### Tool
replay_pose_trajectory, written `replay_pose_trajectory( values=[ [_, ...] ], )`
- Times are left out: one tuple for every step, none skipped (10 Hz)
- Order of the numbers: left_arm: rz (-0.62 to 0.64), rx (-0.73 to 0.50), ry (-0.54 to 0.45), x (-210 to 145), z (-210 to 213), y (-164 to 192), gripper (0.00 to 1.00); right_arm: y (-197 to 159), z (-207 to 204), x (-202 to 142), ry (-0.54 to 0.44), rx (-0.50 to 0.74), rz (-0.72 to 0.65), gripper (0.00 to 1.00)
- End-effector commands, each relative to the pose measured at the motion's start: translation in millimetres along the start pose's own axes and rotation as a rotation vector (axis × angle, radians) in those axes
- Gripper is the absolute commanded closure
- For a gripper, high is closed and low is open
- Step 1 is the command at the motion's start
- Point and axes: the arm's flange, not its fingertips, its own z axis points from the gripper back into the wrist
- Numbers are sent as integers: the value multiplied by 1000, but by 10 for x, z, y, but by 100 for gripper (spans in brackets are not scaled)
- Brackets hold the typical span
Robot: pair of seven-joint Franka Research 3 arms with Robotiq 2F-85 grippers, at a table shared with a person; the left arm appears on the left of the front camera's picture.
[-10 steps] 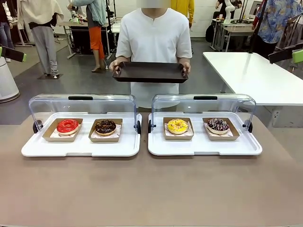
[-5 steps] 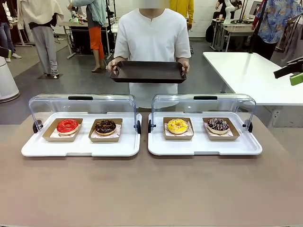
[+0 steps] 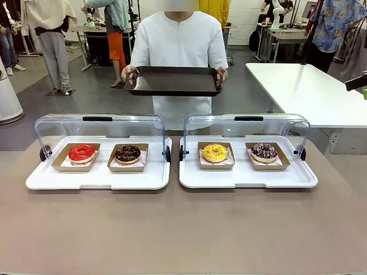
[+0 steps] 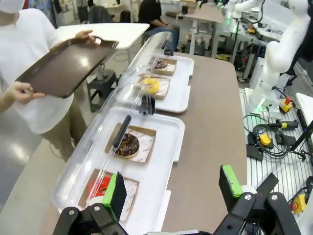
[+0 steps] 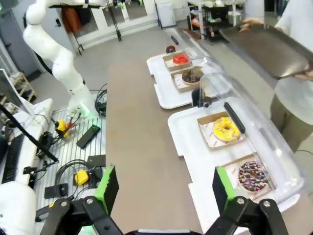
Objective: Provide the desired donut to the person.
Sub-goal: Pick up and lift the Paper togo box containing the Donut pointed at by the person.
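I see the brown table [image 3: 183, 235]; beyond it the person in a white shirt [image 3: 180, 46] holds a dark brown rectangular tray [image 3: 172, 80]; white plastic trays under clear domed lids [image 3: 97, 180] carry the red glazed donut [image 3: 82, 152], chocolate donut [image 3: 127, 153], yellow donut [image 3: 215, 152] and sprinkled donut [image 3: 264, 151]; my left gripper [image 4: 173, 186] and right gripper [image 5: 164, 187] gape apart, empty

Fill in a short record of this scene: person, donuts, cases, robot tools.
Person: white shirt, holds an empty dark tray across the table
Left case: red donut, chocolate donut
Right case: yellow donut, sprinkled donut
Lids: clear, open
Left tool: open, holding nothing
Right tool: open, holding nothing
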Motion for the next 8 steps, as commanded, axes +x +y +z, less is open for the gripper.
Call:
replay_pose_trajectory(
  values=[
    [3, 53, 31, -86, 35, -110, 0, 59, 14, -59, -24, -54, -4, 0],
    [6, 73, 28, -142, 105, -151, 0, 93, 74, -85, -23, -83, -12, 0],
    [6, 87, 26, -188, 168, -180, 0, 121, 130, -110, -24, -114, -25, 0],
    [9, 98, 26, -221, 221, -185, 0, 148, 176, -141, -16, -142, -40, 0],
    [14, 107, 27, -261, 246, -192, 0, 183, 233, -176, -17, -167, -52, 0],
    [15, 110, 28, -227, 278, -144, 0, 222, 254, -212, -19, -194, -61, 0],
    [12, 109, 33, -209, 310, -84, 0, 239, 275, -243, -23, -211, -73, 0],
    [14, 119, 36, -240, 309, -128, 0, 257, 291, -273, -21, -215, -77, 0]
  ],
)
